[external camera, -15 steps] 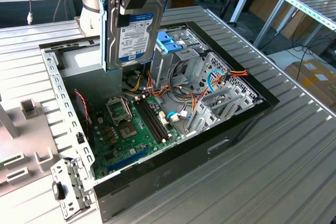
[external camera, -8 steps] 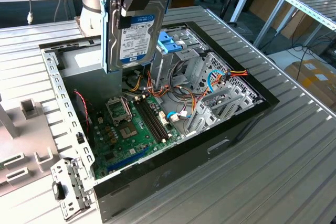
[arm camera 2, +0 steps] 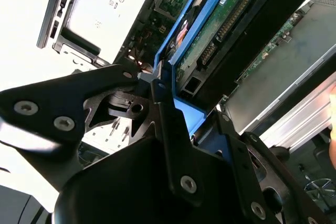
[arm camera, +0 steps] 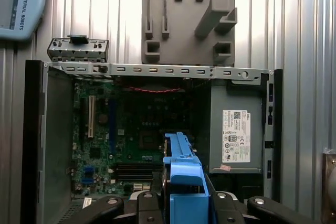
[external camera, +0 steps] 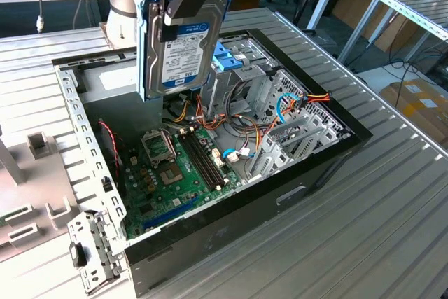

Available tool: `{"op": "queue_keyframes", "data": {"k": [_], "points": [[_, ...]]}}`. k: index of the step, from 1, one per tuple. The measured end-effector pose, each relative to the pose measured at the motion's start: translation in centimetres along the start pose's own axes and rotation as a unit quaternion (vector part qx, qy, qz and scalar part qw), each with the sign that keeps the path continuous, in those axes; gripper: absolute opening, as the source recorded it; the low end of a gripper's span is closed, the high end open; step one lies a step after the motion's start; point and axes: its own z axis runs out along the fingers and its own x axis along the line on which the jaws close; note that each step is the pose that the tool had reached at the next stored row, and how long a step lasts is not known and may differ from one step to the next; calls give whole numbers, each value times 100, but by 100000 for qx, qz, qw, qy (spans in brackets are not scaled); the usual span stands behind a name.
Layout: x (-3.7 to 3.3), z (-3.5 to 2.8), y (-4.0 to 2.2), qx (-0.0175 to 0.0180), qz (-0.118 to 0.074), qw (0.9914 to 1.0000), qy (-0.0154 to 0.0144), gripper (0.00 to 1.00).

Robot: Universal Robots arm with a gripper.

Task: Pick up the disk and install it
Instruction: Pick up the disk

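Blue plastic frames the disk [external camera: 183,47]: a carrier [external camera: 145,40] wraps round its edges. We see the pincer [external camera: 180,12] clamped onto both, its black fingers [external camera: 169,22] pressing against the labelled face and the back.

In the exterior view the disk hangs upright, lifted above the open computer case [external camera: 245,232], over the far part of the case toward that view's left. Its white label, with the blue top band and barcodes, faces the camera. Below it lies the green motherboard [external camera: 164,180], and we see no contact between the disk and the case.

Just toward the exterior view's right of the disk, a bright blue latch [external camera: 227,57] sits in the case beside the metal drive cage [external camera: 287,131]. Orange and red cables [external camera: 311,97] loop near the cage. The case rests on a ribbed metal table [external camera: 392,194], and a small perforated bracket [external camera: 91,253] lies on the table at the case's near corner.

In the second wrist view we look along the underside of the disk [arm camera 2: 220,30], where a green circuit board and a connector row show inside the blue carrier [arm camera 2: 185,109]. In the first wrist view the carrier [arm camera: 181,177] rises between the black fingers [arm camera: 105,208]. Beyond it we see the motherboard [arm camera: 131,129] and the grey power-supply box [arm camera: 236,129] with its white sticker.
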Motion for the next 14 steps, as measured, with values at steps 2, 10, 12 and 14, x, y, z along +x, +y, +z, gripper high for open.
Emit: {"op": "queue_keyframes", "data": {"k": [2,10,12,14], "points": [[20,-1,0,-2,0,100000,5,37],[95,-3,1,1,2,100000,-1,37],[115,-5,2,-2,0,100000,5,37],[130,-5,2,1,-3,100000,0,37]]}}
